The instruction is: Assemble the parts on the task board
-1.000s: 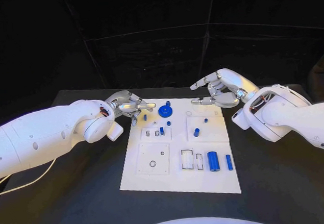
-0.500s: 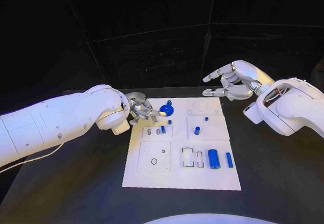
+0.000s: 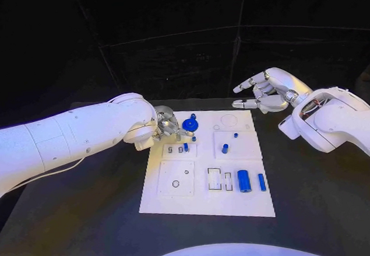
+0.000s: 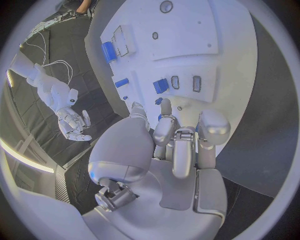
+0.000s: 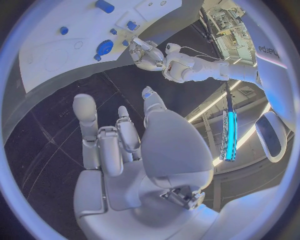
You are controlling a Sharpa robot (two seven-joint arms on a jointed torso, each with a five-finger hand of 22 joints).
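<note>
The white task board [image 3: 208, 205] lies lengthwise on the black bench [image 3: 90, 227], its long axis running away from the robot. The right hand [image 3: 266, 94] hovers off the board's far right corner, fingers spread and empty. The left hand [image 3: 167, 128] reaches over the far left edge with fingers curled down beside a round blue part [image 3: 190, 125]; whether it grips anything I cannot tell.

Bluish light falls from above onto the white board [image 3: 207, 185], while the room behind stays dark. A bright light strip [image 5: 230, 135] glares beside the right hand. Both wrist views bend straight edges toward their rims.
</note>
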